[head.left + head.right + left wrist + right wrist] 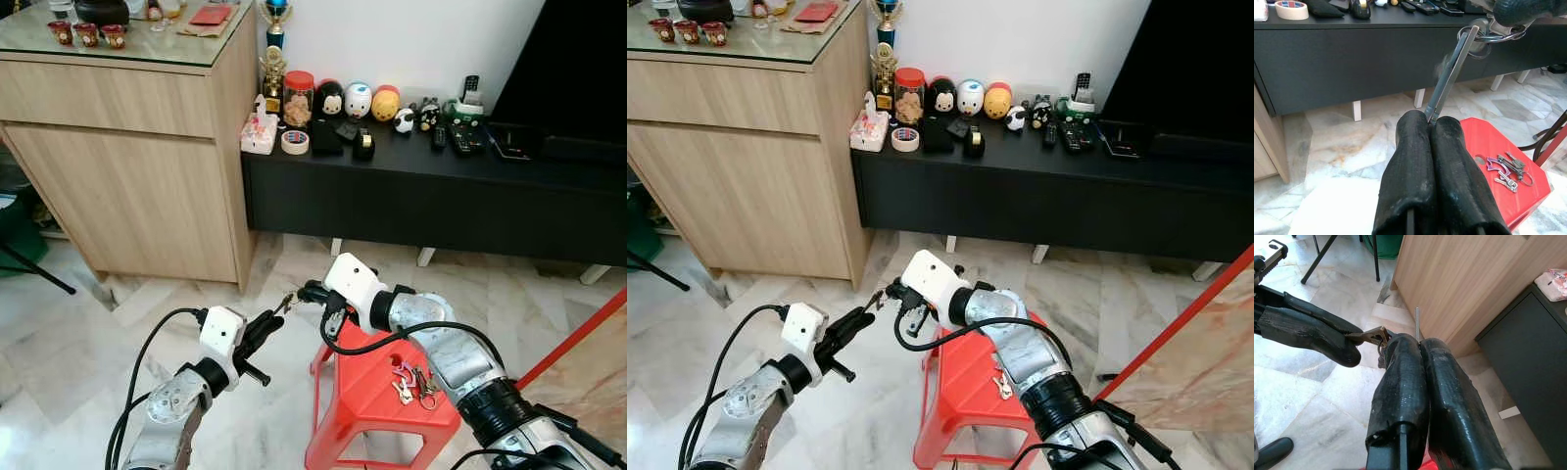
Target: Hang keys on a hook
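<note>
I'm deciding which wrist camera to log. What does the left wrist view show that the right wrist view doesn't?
Left wrist view: the red plastic stool with a loose bunch of keys on it, and a roll of tape.

Right wrist view: the left end effector seen from outside.

Both: the low black TV cabinet, the light wooden cupboard, white marble floor and a thin metal hook piece held between the two end effectors.

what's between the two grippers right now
A metal hook bridges them: the left gripper pinches its lower end, and the right gripper holds a key ring at its top. The left wrist view shows this best.
</note>
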`<state>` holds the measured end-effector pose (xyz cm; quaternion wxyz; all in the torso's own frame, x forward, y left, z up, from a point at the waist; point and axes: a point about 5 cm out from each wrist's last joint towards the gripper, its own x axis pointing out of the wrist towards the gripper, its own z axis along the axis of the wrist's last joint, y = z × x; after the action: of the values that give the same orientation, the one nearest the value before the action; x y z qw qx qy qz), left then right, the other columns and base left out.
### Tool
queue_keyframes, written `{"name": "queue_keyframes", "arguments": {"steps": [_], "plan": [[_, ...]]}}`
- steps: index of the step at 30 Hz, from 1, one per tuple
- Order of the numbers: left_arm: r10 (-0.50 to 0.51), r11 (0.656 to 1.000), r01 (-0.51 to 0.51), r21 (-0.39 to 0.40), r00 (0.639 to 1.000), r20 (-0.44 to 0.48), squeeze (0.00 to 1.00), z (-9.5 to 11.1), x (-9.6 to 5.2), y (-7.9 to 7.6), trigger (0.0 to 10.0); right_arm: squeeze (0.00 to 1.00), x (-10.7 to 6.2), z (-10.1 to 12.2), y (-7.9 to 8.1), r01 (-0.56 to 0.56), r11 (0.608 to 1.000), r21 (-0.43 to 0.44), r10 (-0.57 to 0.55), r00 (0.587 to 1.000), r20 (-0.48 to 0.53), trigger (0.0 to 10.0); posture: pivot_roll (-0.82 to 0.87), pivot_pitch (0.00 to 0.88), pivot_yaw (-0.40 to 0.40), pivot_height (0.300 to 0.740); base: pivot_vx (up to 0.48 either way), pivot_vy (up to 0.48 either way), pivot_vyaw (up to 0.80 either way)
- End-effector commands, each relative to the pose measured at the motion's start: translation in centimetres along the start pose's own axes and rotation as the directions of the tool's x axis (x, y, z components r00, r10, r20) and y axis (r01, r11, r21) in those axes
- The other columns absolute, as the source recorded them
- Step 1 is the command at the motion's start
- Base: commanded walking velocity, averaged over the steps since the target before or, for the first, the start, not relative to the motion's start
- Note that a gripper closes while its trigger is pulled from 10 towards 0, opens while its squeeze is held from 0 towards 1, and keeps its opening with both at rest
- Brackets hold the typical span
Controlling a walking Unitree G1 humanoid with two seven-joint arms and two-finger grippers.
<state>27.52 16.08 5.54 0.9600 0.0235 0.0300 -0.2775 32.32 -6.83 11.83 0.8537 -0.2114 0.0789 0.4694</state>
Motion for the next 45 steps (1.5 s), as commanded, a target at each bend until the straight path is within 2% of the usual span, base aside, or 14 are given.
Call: {"name": "queue_keyframes", "arguments": {"steps": [1,7,9,10,14,15,26,32,37,38,39,40,41,45], "plan": [[0.012,1.000,-0.012,-0.001,1.000,-0.010,0.00,-0.1,-0.3,0.2,0.0,0.00,-0.3,-0.2,-0.6,0.027,1.000,-0.004,-0.027,1.000,-0.014,10.0,0.02,0.044,-0.116,0.740,0.000,0.000,0.00],[0.011,1.000,-0.011,-0.001,1.000,-0.009,0.00,-0.1,-0.3,0.2,0.0,0.00,-0.1,0.0,-0.6,0.023,1.000,0.005,-0.023,1.000,0.000,10.0,0.02,0.043,-0.118,0.740,0.000,0.000,0.00],[0.010,1.000,-0.010,-0.001,1.000,-0.009,0.00,-0.1,-0.3,0.2,0.0,0.83,-0.1,0.1,-0.6,0.020,1.000,0.009,-0.020,1.000,0.007,10.0,0.02,0.043,-0.118,0.740,0.000,0.000,0.00],[0.009,1.000,-0.009,-0.001,1.000,-0.009,0.00,-0.1,-0.3,0.2,0.0,1.00,-0.1,0.1,-0.6,0.019,1.000,0.013,-0.019,1.000,0.011,10.0,0.02,0.043,-0.118,0.740,0.000,0.000,0.00],[0.006,1.000,-0.006,-0.003,1.000,-0.010,0.00,-0.1,-0.2,0.1,0.0,0.93,-0.2,0.3,-0.5,0.019,1.000,0.020,-0.019,1.000,0.021,10.0,0.02,0.042,-0.118,0.740,0.000,0.000,0.00],[0.005,1.000,-0.005,-0.004,1.000,-0.010,0.00,-0.1,-0.2,0.1,0.0,0.00,-0.2,0.3,-0.6,0.023,1.000,0.020,-0.023,0.999,0.021,10.0,0.02,0.042,-0.118,0.740,0.000,0.000,0.00],[-0.007,1.000,0.007,0.004,0.999,-0.035,0.00,-0.5,-0.5,0.0,0.0,0.00,-0.4,0.4,-1.5,0.079,0.996,0.037,-0.080,0.996,0.028,10.0,0.02,0.042,-0.118,0.740,0.000,0.000,0.00],[-0.005,1.000,0.005,0.008,0.999,-0.044,0.00,-0.7,-0.6,-0.1,0.0,0.00,-0.7,-1.4,-2.3,0.235,0.963,0.135,-0.234,0.972,-0.025,10.0,0.02,0.040,-0.118,0.740,0.000,0.000,0.00],[0.029,0.999,-0.029,0.017,0.999,-0.046,0.00,-0.8,-0.5,0.1,0.6,0.00,-2.6,-6.5,-3.1,0.514,0.788,0.339,-0.464,0.858,-0.222,10.0,0.02,0.041,-0.117,0.740,0.000,0.000,0.00],[0.039,0.999,-0.039,0.009,0.998,-0.041,0.00,-0.8,-0.5,0.1,8.5,0.00,-3.2,-8.6,-2.6,0.567,0.742,0.358,-0.488,0.822,-0.292,10.0,0.02,0.039,-0.115,0.740,0.000,0.000,0.00],[0.041,0.999,-0.040,0.007,0.998,-0.040,0.00,-0.8,-0.5,0.1,8.5,0.00,-3.4,-9.0,-2.4,0.577,0.733,0.360,-0.491,0.815,-0.306,10.0,0.02,0.039,-0.115,0.740,0.000,0.000,0.00],[0.043,0.999,-0.043,0.005,0.998,-0.040,0.00,-0.8,-0.4,0.1,10.0,0.00,-3.6,-9.9,-2.0,0.594,0.708,0.382,-0.494,0.803,-0.334,10.0,0.02,0.039,-0.115,0.740,0.000,0.000,0.00],[0.043,0.999,-0.043,0.005,0.998,-0.040,0.00,-0.8,-0.4,0.1,10.0,0.00,-3.6,-9.9,-2.0,0.594,0.708,0.382,-0.494,0.803,-0.334,10.0,0.02,0.039,-0.115,0.740,0.000,0.000,0.00],[0.098,0.995,-0.098,-0.016,0.994,-0.041,0.00,-1.0,-0.3,0.3,10.0,0.00,-4.5,-13.6,0.8,0.658,0.606,0.448,-0.488,0.752,-0.443,10.0,0.02,0.039,-0.112,0.740,0.000,0.000,0.00]]}}
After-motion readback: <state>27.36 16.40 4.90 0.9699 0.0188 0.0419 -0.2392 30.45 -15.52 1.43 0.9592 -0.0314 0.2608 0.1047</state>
